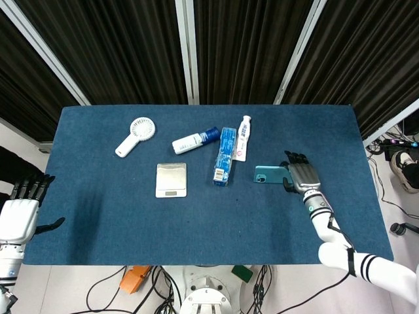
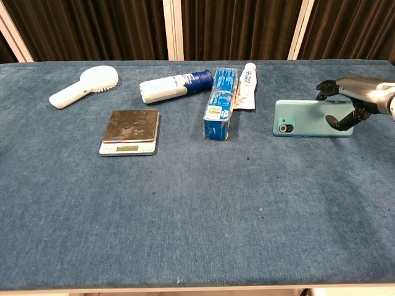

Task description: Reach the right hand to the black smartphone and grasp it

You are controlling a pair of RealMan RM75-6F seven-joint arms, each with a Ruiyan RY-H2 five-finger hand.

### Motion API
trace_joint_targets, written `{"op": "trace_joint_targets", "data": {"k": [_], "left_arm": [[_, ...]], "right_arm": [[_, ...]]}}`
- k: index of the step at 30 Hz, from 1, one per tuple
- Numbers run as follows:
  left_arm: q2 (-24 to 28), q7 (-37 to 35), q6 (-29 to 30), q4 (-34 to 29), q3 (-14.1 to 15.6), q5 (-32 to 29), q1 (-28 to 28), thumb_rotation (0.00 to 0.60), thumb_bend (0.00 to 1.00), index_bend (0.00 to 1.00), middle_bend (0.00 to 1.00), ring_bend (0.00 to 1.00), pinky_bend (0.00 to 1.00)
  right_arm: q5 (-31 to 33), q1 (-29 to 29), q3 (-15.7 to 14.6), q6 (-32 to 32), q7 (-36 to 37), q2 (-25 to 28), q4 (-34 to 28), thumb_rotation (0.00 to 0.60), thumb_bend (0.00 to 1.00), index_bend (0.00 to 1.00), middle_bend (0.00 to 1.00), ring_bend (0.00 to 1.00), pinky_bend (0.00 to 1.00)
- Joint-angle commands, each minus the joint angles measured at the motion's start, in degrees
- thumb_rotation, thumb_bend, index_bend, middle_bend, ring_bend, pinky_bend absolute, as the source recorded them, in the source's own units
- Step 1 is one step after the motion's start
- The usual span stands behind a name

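A blue-carpeted desk (image 1: 131,222) fills the middle of the head view, its far edge against dark curtains and its lower half lying bare and open. At the right of the frame the robot's right hand (image 1: 302,177) holds the smartphone (image 1: 270,174) tipped up on its long edge, its teal back and camera lens facing the chest camera; the dark screen side is turned away. In the chest view the phone (image 2: 308,118) stands at the right, the black fingers (image 2: 325,88) hooked over its top edge and the thumb pressed against its back near the right end, so the hand (image 2: 355,102) is clasped on it. The phone sits well right of a blue rectangular carton (image 2: 220,103), with a white tube (image 2: 247,86) beside that carton and a white spray bottle with a blue cap (image 2: 174,87) further left. A silver flat kitchen scale (image 2: 129,132) lies left of centre, and a white handheld fan (image 2: 84,85) in the upper left. The left hand (image 1: 21,212) hangs off the desk's edge at lower left, fingers spread, holding nothing.
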Motion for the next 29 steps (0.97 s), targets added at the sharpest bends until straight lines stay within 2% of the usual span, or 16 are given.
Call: {"op": "trace_joint_targets", "data": {"k": [1, 6, 11, 14, 16, 19, 24, 29], "left_arm": [[0.0, 0.0, 0.0, 0.1, 0.0, 0.0, 0.0, 0.600, 0.13, 0.10, 0.09, 0.03, 0.00], [0.0, -0.3, 0.2, 0.2, -0.2, -0.1, 0.0, 0.600, 0.13, 0.10, 0.09, 0.03, 0.00], [-0.2, -0.8, 0.5, 0.6, -0.4, -0.1, 0.0, 0.600, 0.13, 0.10, 0.09, 0.03, 0.00], [-0.2, -1.1, 0.9, 0.6, -0.5, 0.0, 0.1, 0.600, 0.13, 0.10, 0.09, 0.03, 0.00], [-0.3, -1.4, 1.1, 0.7, -0.6, 0.0, 0.1, 0.600, 0.13, 0.10, 0.09, 0.03, 0.00], [-0.4, -1.3, 1.3, 0.7, -0.6, 0.2, 0.2, 0.600, 0.13, 0.10, 0.09, 0.03, 0.00], [-0.3, -0.8, 1.9, -0.3, -0.4, 0.8, 0.3, 0.600, 0.13, 0.10, 0.09, 0.04, 0.00], [0.0, 0.1, 1.8, -1.4, -0.3, 0.9, 0.3, 0.600, 0.13, 0.10, 0.09, 0.04, 0.00]], "right_arm": [[0.9, 0.9, 0.4, 0.1, -0.4, -0.3, 1.1, 0.600, 0.70, 0.36, 0.06, 0.00, 0.00], [-0.1, 0.3, 0.2, 3.5, -0.5, 0.8, -0.3, 0.600, 0.70, 0.34, 0.06, 0.00, 0.00], [-4.5, -4.1, -0.8, 12.2, 0.6, 6.1, -6.9, 0.600, 0.69, 0.23, 0.06, 0.00, 0.00], [-7.8, -8.2, -1.9, 17.8, 2.7, 11.2, -12.8, 0.600, 0.60, 0.15, 0.06, 0.00, 0.00], [-10.0, -11.1, -2.8, 21.2, 4.4, 14.3, -16.3, 0.600, 0.49, 0.12, 0.06, 0.00, 0.00], [-14.4, -16.0, -4.8, 27.2, 7.3, 18.7, -20.3, 0.600, 0.39, 0.09, 0.06, 0.00, 0.00], [-20.8, -23.2, -8.1, 35.4, 13.3, 23.1, -22.7, 0.600, 0.36, 0.08, 0.06, 0.00, 0.00], [-24.5, -26.8, -10.1, 38.1, 16.9, 25.4, -22.9, 0.600, 0.36, 0.08, 0.06, 0.00, 0.00]]}}
